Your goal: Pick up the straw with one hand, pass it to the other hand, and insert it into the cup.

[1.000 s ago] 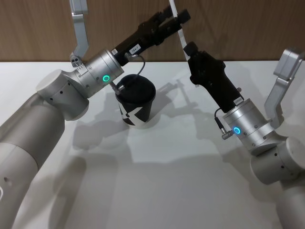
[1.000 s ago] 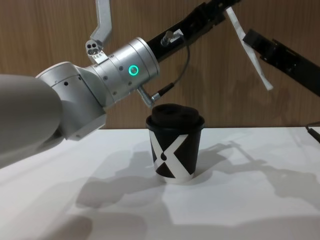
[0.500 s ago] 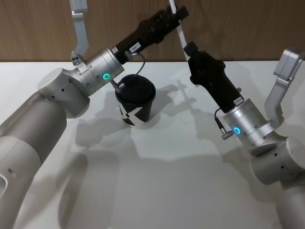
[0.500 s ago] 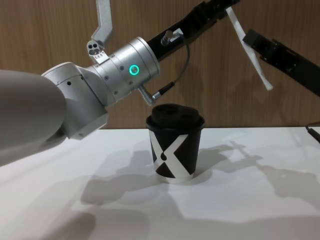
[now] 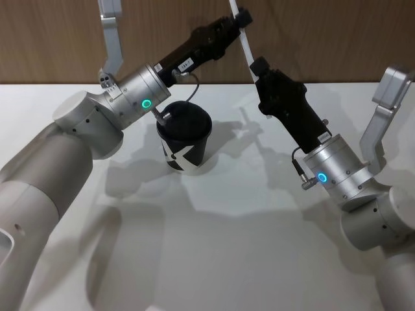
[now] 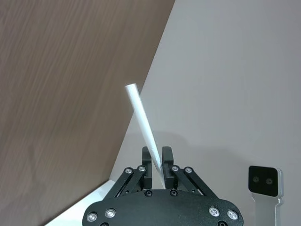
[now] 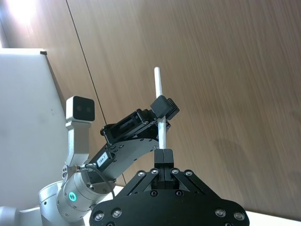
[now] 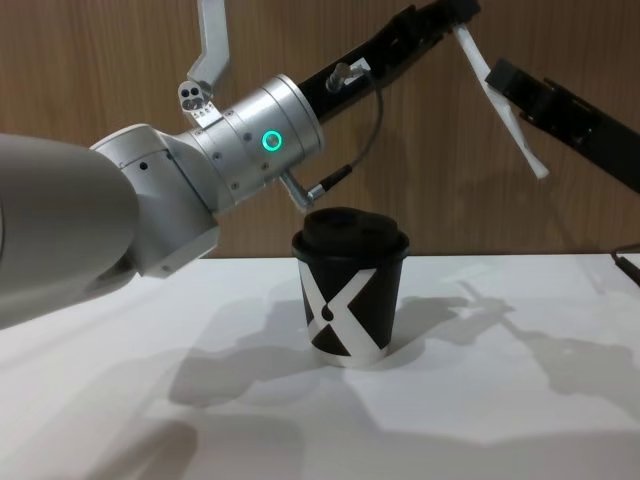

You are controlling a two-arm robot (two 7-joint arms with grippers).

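cup (image 5: pixel 185 139): on table (image 5: pixel 227 246), near far edge, left of centre
straw (image 5: pixel 244 48): in air, above and right of cup
left gripper (image 5: pixel 238 18): at straw's upper part
right gripper (image 5: pixel 258 67): at straw lower down, right of cup

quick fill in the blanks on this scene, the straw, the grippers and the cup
1. The left gripper grips the straw ___ up than the right gripper.
2. The cup stands under the ___ arm.
3. The cup's white mark is shaped like the letter ___.
Missing words: higher; left; X
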